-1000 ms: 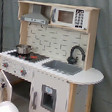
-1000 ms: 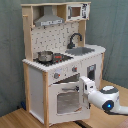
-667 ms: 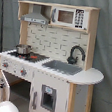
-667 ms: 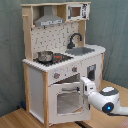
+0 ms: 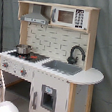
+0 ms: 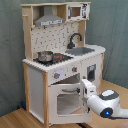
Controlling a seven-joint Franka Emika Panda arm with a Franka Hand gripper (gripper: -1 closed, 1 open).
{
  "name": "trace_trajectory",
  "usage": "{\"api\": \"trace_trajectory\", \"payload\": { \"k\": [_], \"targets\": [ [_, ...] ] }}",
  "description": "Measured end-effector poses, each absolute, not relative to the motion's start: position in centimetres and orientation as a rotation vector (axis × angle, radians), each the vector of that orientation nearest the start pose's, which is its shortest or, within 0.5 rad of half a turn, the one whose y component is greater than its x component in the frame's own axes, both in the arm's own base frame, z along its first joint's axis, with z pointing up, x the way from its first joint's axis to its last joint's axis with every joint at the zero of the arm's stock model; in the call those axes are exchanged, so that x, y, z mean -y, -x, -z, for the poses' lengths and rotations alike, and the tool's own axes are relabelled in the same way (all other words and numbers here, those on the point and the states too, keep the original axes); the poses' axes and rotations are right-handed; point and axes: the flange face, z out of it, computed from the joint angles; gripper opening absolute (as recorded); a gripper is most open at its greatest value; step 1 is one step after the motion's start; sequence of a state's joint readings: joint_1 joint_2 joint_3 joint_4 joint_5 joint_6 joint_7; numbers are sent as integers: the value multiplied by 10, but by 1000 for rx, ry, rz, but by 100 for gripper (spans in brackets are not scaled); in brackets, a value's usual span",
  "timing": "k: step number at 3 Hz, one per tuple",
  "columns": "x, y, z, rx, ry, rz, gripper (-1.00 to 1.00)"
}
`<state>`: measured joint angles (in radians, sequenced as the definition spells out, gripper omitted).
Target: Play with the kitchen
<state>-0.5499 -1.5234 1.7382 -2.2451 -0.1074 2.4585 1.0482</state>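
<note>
The kitchen (image 5: 53, 87) (image 6: 37, 82) is a white and light-wood toy unit, seen nearly whole only in the second exterior view. It has a grey sink (image 6: 82, 50), a black faucet (image 6: 75, 39), a stovetop carrying a small metal pot (image 6: 45, 56), a range hood (image 6: 50, 20) and a microwave shelf (image 6: 77, 11). In the second exterior view my gripper (image 6: 82, 90) is right at the upper right corner of the oven door (image 6: 66, 100), by its handle. The white arm (image 6: 106, 102) reaches in from the second exterior view's right. In the first exterior view only white arm parts (image 5: 7, 108) show, at the bottom left.
The kitchen stands on a wooden floor (image 6: 20, 120) in front of a grey-green curtain (image 6: 10, 50). Two knobs (image 6: 56, 75) sit on the front panel above the oven door. A small cupboard door (image 5: 49, 99) is below the sink.
</note>
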Motion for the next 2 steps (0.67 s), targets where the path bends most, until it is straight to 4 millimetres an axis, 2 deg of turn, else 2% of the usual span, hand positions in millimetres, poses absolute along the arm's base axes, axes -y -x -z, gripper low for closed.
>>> {"api": "trace_trajectory", "payload": {
  "k": [1,2],
  "targets": [
    [-499,-220,-243,-357,-1773,-1549,-100],
    [-504,-209,-233,-333,-1730,-1535,-100]
  ]
}}
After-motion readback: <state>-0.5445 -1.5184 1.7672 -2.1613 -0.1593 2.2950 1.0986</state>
